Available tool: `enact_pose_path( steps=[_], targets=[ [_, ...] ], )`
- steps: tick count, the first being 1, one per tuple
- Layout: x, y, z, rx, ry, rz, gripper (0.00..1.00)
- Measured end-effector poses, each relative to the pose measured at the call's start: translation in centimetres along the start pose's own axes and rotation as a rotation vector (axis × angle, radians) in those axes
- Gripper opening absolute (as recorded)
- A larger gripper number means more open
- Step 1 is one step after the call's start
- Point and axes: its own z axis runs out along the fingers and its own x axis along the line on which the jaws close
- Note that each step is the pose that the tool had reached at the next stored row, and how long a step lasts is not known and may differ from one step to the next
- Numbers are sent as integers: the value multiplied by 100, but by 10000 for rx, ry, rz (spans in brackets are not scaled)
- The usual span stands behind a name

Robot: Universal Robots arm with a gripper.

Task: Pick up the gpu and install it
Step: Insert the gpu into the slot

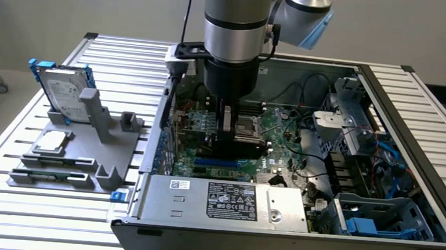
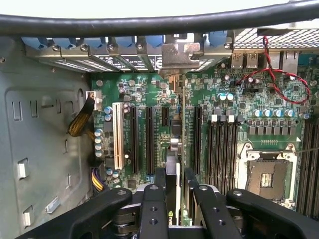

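The gpu (image 2: pixel 174 149) stands on edge between my fingers (image 2: pixel 159 181), over the motherboard's black expansion slots (image 2: pixel 149 139). Its silver end bracket (image 2: pixel 180 55) sits against the rear slot openings of the case. My gripper (image 2: pixel 175 184) is shut on the card. In the exterior view the gripper (image 1: pixel 226 131) reaches straight down into the open computer case (image 1: pixel 408 130), with the dark card (image 1: pixel 233 144) low over the green motherboard (image 1: pixel 284 134). Whether the card's edge is fully in a slot cannot be told.
Beside the card lie an empty processor socket (image 2: pixel 264 177), memory slots (image 2: pixel 222 149) and a white slot (image 2: pixel 117 134). A power supply (image 1: pixel 226 201) is along the case's near wall in the exterior view. On the table, a grey holder (image 1: pixel 89 152) carries a hard drive in a blue frame (image 1: pixel 64 92) and a processor chip (image 1: pixel 51 142).
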Motion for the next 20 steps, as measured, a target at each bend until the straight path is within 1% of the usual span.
enact_pose_path(
  steps=[3,13,20],
  targets=[
    [4,0,3,0,-1,0,26],
    [2,21,69,-5,1,69,26],
    [2,32,103,-26,7,152,26]
  ],
)
